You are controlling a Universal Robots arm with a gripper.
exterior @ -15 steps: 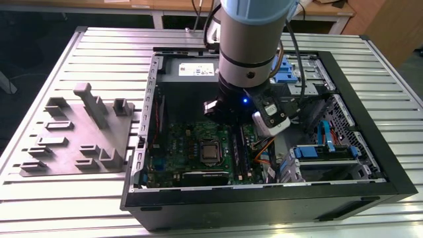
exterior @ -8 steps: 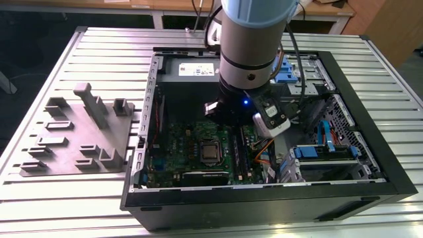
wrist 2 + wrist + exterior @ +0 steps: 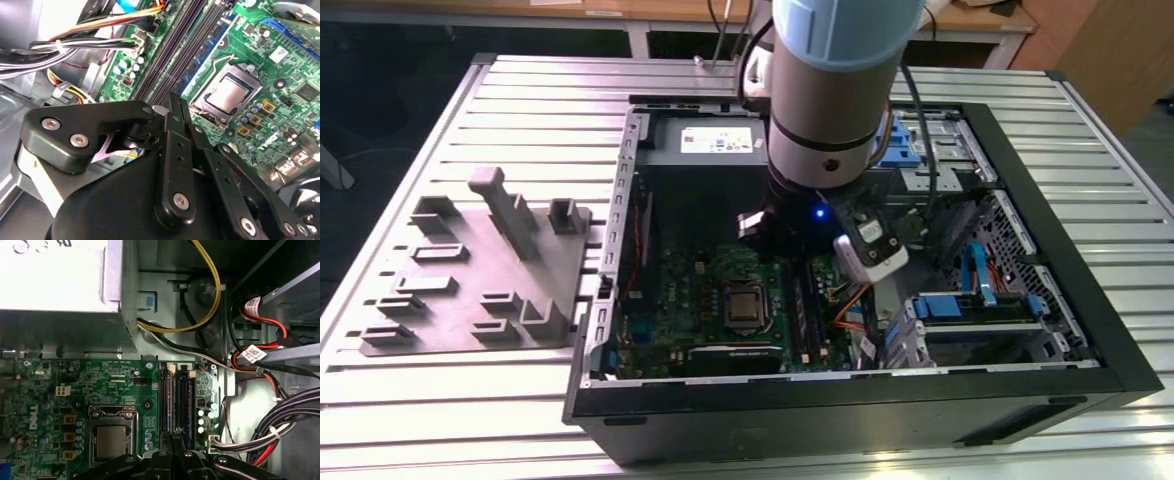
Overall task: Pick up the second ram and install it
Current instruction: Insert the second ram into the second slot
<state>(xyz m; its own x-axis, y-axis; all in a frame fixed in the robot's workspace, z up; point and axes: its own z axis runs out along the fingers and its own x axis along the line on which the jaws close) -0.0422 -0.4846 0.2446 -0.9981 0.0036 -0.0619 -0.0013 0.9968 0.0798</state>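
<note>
My gripper (image 3: 781, 240) is down inside the open computer case (image 3: 854, 400), over the far end of the motherboard's memory slots. Its black fingers (image 3: 167, 150) are pressed together, and nothing shows sticking out between them in both wrist views. The fingertips (image 3: 172, 440) line up with a long dark strip (image 3: 168, 400) lying in the slots, which I take to be the second ram (image 3: 172, 55). From the exterior view it appears as a dark bar (image 3: 805, 305) beside the processor socket (image 3: 744, 305). I cannot tell whether it is fully seated.
A grey fixture plate (image 3: 480, 270) with upright blocks lies on the slatted table at the exterior view's left. Cable bundles (image 3: 280, 430) hang close beside the slots. The power supply (image 3: 60, 285) and drive bays (image 3: 974, 300) wall in the motherboard.
</note>
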